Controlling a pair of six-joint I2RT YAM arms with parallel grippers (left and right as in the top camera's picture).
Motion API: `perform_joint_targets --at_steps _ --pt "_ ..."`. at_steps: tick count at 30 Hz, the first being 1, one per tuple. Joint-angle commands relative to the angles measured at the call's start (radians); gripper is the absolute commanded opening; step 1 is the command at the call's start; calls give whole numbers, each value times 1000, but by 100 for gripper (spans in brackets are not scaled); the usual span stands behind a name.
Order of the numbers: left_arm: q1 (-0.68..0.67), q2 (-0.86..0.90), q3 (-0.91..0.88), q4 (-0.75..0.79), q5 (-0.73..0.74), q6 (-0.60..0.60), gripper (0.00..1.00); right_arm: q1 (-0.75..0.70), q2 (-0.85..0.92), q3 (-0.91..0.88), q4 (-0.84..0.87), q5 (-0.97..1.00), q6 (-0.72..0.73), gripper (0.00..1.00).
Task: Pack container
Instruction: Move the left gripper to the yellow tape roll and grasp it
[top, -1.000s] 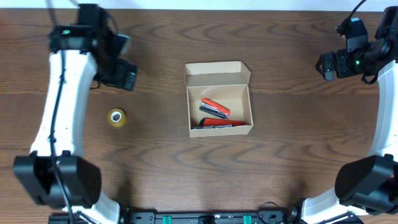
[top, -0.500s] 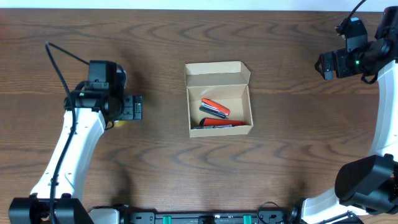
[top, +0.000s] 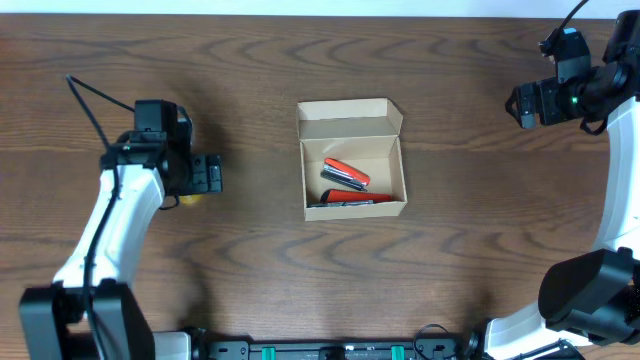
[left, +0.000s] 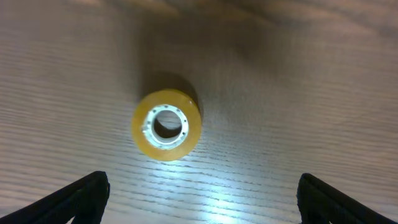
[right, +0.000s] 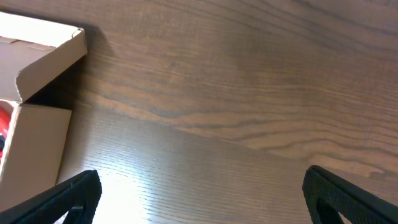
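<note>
the small rectangular tan cardboard container (top: 345, 128) is sitting open on the dark brown wooden table (top: 300, 280), and a red and silver tool (top: 346, 174) and a red and black marker (top: 348, 199) are lying inside it. well to the left of the container, the left gripper (left: 202, 199) is hovering with fingers spread wide over a small yellow roll of tape (left: 166, 125). well to the right of the container, the right gripper (right: 202, 196) is hanging over bare wood, fingers spread wide and holding nothing.
</note>
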Motion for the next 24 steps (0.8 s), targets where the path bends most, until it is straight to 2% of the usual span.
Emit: perform_joint_targets --at_steps 1,10,24 --pt "3 50 -6 7 26 -7 95 -10 -10 -6 -1 -20 10 99" --pt "-4 122 -6 58 53 -7 95 -10 -10 -6 -1 -20 10 99" --pt "-5 135 -6 103 74 -7 95 -10 -10 -6 -1 -19 10 99"
